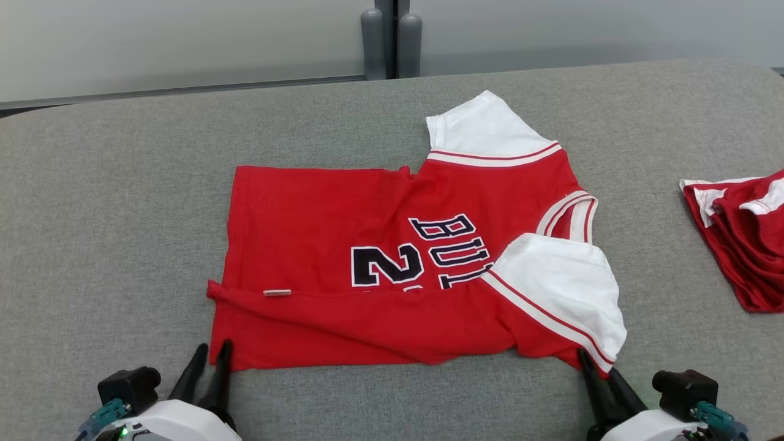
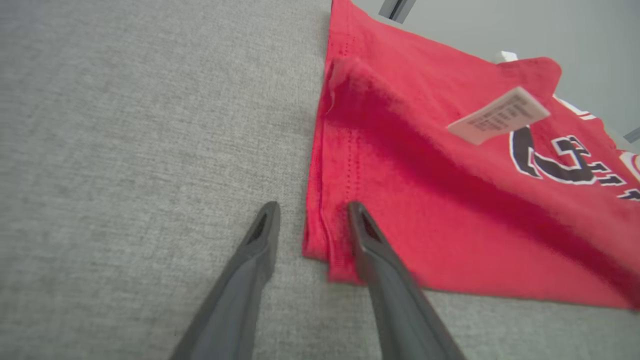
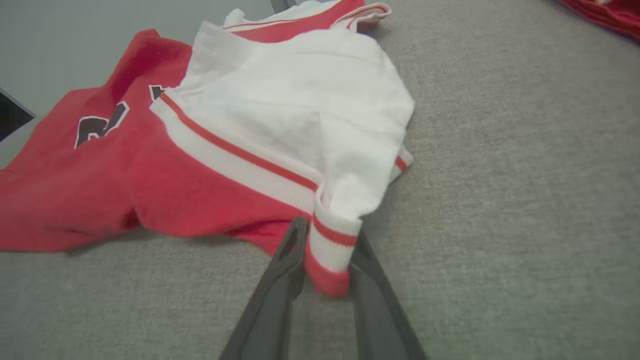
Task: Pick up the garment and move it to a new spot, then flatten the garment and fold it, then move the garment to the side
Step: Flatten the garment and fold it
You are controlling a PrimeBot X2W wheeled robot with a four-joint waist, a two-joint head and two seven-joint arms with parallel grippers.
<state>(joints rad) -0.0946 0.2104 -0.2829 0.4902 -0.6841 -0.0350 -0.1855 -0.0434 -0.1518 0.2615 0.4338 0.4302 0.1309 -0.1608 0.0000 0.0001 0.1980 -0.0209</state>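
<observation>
- Red with white sleeves, the garment lies spread at the middle of the grey fabric-covered table, its near long edge folded over onto the printed front so that part of the black lettering is covered.
- On that folded band, toward 9 o'clock, a small pale label rests; in the left wrist view the label sticks up from the cloth.
- At 7 o'clock in the head view the left gripper sits at the garment's near hem corner with its fingers spread. In its own wrist view the left gripper has one finger on the bare table and the other on the red cloth, the corner's edge between them.
- At 5 o'clock the right gripper meets the base of the near sleeve.
- In the right wrist view the right gripper has a finger on either side of the striped band between the white sleeve and the red body, which fills the gap; whether they press it I cannot tell.
- A far sleeve points toward 1 o'clock.
- At 3 o'clock, well apart from the garment, a pile of red and white cloth lies at the table's edge.
</observation>
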